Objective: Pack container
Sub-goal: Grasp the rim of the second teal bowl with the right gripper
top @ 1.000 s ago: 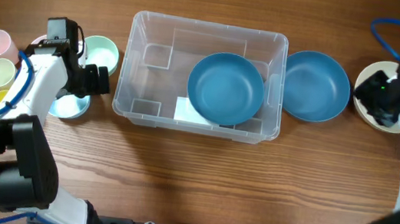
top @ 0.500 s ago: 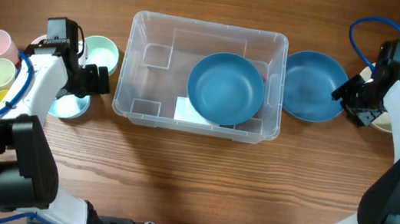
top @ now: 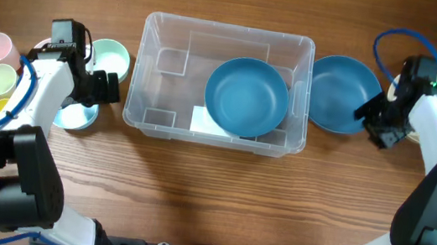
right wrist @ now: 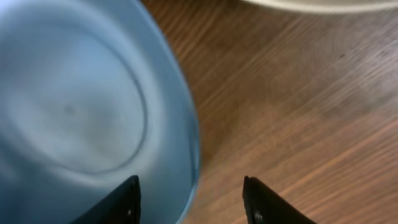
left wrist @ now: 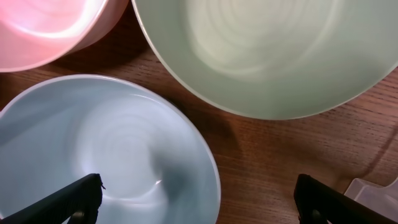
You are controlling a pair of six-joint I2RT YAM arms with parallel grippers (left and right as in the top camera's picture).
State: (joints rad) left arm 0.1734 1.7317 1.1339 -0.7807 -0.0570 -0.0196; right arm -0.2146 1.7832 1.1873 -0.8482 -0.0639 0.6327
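Looking down from overhead, the container (top: 229,27), a large clear bin, sits mid-counter with its long axis running left to right. One dark blue bowl (top: 247,97) already lies inside it, toward the right end. A second blue bowl (top: 341,92) rests on the wooden counter (top: 210,189) just beside the container's right wall. The right arm's fingers (top: 373,124) hang at that bowl's right edge, so the container lies to their left, beyond the bowl. This looks like the nearer arm for lifting it in. The left arm's fingers (top: 106,89) hover just left of the container, between a pale green bowl (top: 113,56) and a light blue bowl (top: 75,116). The left wrist view shows those fingers (left wrist: 68,202) spread wide and holding nothing, above the light blue bowl (left wrist: 106,155) and bare wood. The right wrist view adds what overhead hides. Its fingers (right wrist: 124,199) stand apart with the second blue bowl's (right wrist: 81,112) rim running between them, one over the bowl's inside and one over wood, not clamped.
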